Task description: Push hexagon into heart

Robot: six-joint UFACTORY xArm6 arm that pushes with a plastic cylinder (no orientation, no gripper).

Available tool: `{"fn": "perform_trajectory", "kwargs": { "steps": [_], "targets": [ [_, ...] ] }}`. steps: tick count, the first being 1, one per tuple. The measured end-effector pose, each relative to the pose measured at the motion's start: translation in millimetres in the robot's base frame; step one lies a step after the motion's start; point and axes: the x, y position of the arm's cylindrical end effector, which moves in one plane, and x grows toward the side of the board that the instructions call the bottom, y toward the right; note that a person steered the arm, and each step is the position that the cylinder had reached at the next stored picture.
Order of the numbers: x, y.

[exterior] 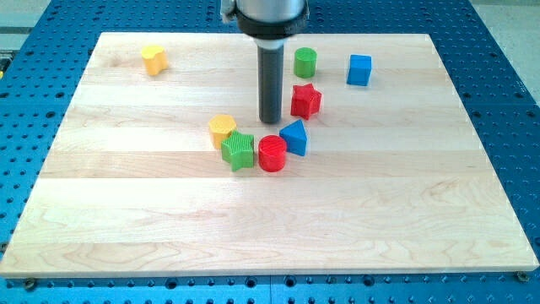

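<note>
My tip [270,121], a bare rod with no end effector to open or close, stands just right of the yellow hexagon [222,128], apart, so the approach step remains: next push it up-left across the worktop [126,211] toward the far yellow heart [153,59].

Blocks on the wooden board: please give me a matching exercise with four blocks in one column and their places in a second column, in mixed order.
Blocks:
1. yellow heart
2. blue cube
3. yellow hexagon
4. red star

Places:
A. touching the green star
B. the view's top left, alone
C. just right of my tip
D. right of the green cylinder

Pairs: 1-B, 2-D, 3-A, 4-C
</note>
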Motion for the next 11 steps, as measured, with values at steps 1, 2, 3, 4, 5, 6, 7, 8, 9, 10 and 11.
{"fn": "perform_trajectory", "kwargs": {
  "steps": [1, 2, 3, 4, 5, 6, 7, 8, 9, 10, 11],
  "targets": [
    [29.1, -79.6],
    [-17.7, -165.1],
    [34.5, -173.6],
    [29.0, -231.9],
    [-30.2, -237.1],
    [-59.6, -197.2],
    [-93.8, -201.3],
    [-65.3, -254.0],
    [-100.5, -243.5],
    [-100.7, -220.4],
    [-116.8, -218.4]
  ]
}}
